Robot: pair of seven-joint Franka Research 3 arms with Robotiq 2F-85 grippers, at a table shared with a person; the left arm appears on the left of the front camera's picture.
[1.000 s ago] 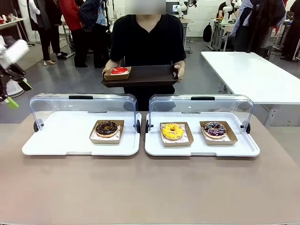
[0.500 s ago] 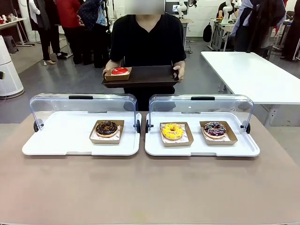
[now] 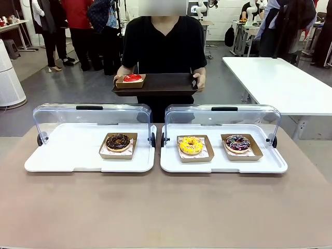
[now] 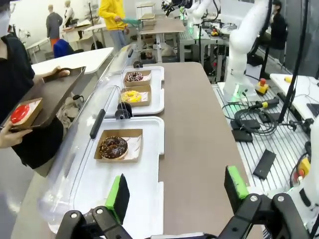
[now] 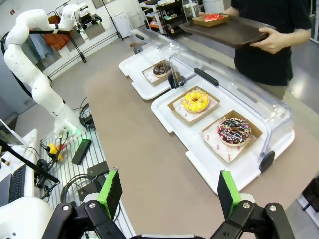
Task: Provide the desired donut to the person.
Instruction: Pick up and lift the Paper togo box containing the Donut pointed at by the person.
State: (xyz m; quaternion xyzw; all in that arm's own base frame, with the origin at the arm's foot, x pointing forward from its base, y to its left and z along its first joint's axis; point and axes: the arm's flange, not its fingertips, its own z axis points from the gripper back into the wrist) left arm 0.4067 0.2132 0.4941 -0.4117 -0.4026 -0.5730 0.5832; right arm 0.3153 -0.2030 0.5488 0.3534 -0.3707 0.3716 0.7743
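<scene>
Across the table the person (image 3: 163, 46) holds a dark tray (image 3: 166, 83) carrying a red donut (image 3: 132, 78) in a cardboard boat. A chocolate donut (image 3: 118, 141) lies on the left white tray. On the right white tray lie a yellow donut (image 3: 191, 145) and a dark sprinkled donut (image 3: 237, 143). I cannot tell which donut is desired. My left gripper (image 4: 175, 188) hangs open above the left tray's end, well back from the chocolate donut (image 4: 113, 147). My right gripper (image 5: 169, 188) is open above the table's right end, short of the sprinkled donut (image 5: 233, 131).
Both white trays (image 3: 62, 155) (image 3: 223, 165) have clear lids (image 3: 89, 116) (image 3: 223, 116) raised at their far edges. The brown tabletop (image 3: 166, 207) in front of the trays is bare. A white table (image 3: 280, 83) stands at the back right, and bystanders stand behind the person.
In the front view, my left arm showed at the far left edge one second ago and has since moved out of the picture. The donuts have not moved.
</scene>
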